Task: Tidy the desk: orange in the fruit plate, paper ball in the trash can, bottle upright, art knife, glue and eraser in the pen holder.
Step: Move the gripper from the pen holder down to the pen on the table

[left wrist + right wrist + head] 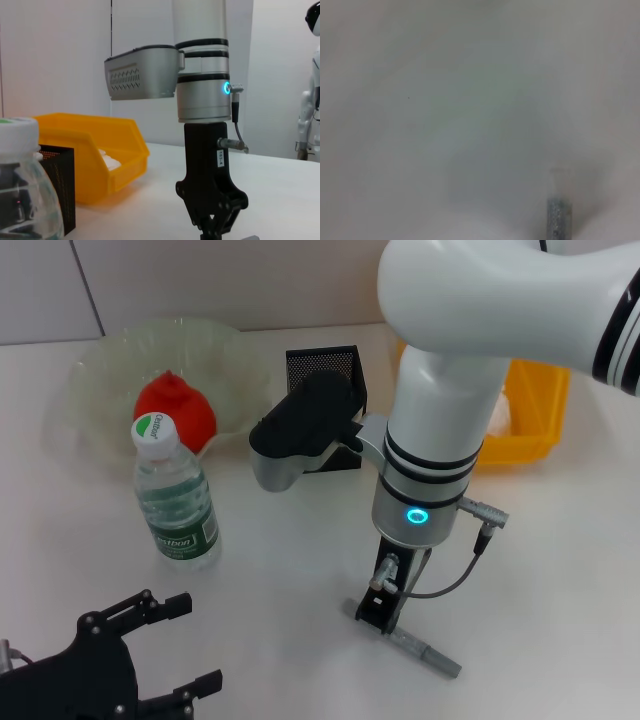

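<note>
The left gripper (185,650) sits low at the near left corner of the white desk (560,580), its black fingers (165,607) spread apart and holding nothing. Just beyond it the bottle (175,495) stands upright, its white-and-green cap on. Behind the bottle the orange (180,408) lies inside the pale-green fruit plate (95,375). Toward the middle, the black mesh pen holder (330,375) stands partly hidden by the right arm's wrist housing. The right gripper (385,615) points straight down at the desk, its tips at one end of the grey art knife (425,650) that lies flat there; whether they clamp it, I cannot tell. Farther right, the yellow trash can (535,405) holds the white paper ball (111,159).
</note>
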Controlling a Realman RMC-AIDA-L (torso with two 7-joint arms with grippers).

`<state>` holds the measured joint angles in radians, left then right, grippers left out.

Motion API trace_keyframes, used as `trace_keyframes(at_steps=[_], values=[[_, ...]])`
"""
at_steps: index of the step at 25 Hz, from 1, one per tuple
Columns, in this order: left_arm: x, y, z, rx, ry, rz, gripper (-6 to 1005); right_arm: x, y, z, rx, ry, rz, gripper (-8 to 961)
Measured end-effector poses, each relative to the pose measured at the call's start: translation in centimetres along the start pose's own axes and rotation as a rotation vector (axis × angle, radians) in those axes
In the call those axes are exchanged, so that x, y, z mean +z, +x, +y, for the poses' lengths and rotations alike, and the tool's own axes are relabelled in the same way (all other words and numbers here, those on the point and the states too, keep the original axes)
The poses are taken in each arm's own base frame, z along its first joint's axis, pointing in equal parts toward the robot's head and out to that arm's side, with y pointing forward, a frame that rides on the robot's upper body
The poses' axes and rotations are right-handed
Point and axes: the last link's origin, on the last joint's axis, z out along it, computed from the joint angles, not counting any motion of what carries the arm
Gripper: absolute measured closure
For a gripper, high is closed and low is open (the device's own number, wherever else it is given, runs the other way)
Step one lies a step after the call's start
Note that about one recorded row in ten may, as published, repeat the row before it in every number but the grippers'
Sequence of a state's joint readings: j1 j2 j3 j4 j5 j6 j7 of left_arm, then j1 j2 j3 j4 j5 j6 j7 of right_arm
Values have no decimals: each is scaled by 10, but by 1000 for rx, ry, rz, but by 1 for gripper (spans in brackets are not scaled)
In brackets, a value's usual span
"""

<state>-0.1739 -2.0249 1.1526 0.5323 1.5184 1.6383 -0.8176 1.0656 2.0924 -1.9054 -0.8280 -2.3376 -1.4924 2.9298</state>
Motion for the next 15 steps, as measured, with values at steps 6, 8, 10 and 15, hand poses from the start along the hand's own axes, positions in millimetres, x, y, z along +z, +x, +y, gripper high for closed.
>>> trace_keyframes(at_steps=[6,8,10,15], values=[[1,0,0,1,-6,-3,186,-2,-1,-1,24,-13,-14,910],[2,0,0,2,-7,-3,186,-2,-1,-1,25,-12,-13,888],[3,1,0,3,-10,-3,186,-2,-1,-1,22,-9,-10,866],[3,1,-1,3,-11,-2,186,-2,-1,-1,23,-7,-10,810]])
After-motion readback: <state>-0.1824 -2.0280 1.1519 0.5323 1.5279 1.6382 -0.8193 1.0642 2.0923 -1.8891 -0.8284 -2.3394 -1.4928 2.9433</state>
